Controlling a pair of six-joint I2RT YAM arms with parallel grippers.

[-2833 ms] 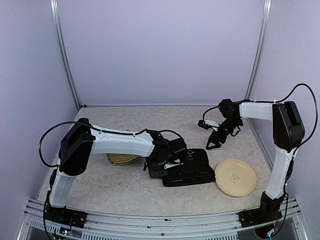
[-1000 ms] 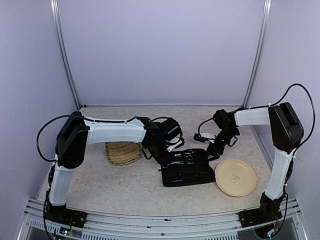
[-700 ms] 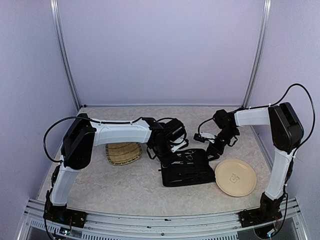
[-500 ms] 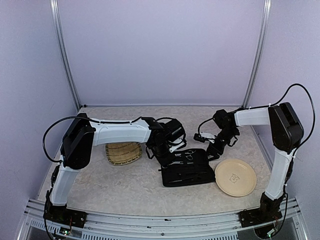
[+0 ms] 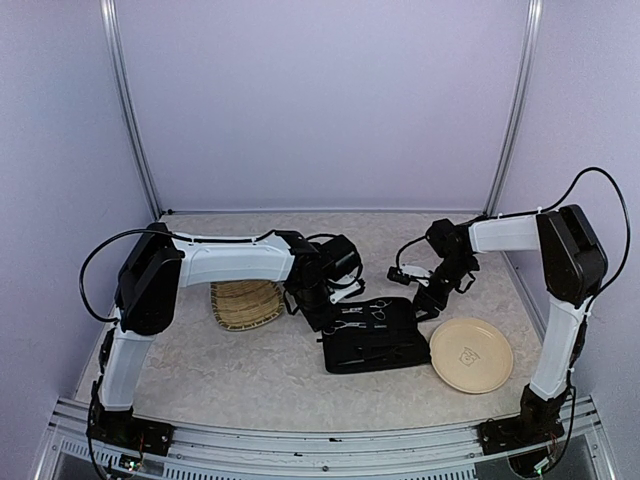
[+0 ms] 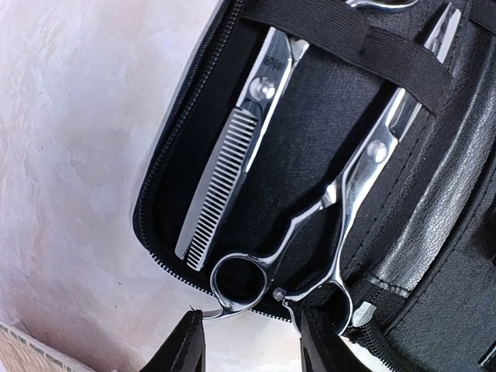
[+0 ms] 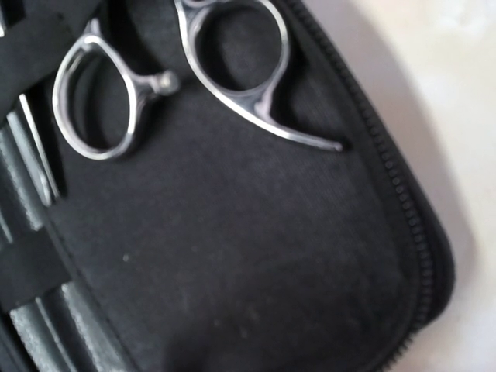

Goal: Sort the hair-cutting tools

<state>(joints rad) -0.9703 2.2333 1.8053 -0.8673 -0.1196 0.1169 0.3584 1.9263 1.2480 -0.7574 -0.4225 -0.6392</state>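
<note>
A black zip case is lying open near the middle of the speckled pale counter. Its zipper teeth are running round its edge, and black elastic straps are crossing its dark fabric lining. A woven tray is sitting to the left of the case, apart from it and partly hidden. A round beige plate with a small mark at its centre is resting just beside the case's right end; whether they are touching is unclear. Lilac walls are enclosing the counter, metal posts are standing at the back corners, and a metal rail is running along the near edge.
</note>
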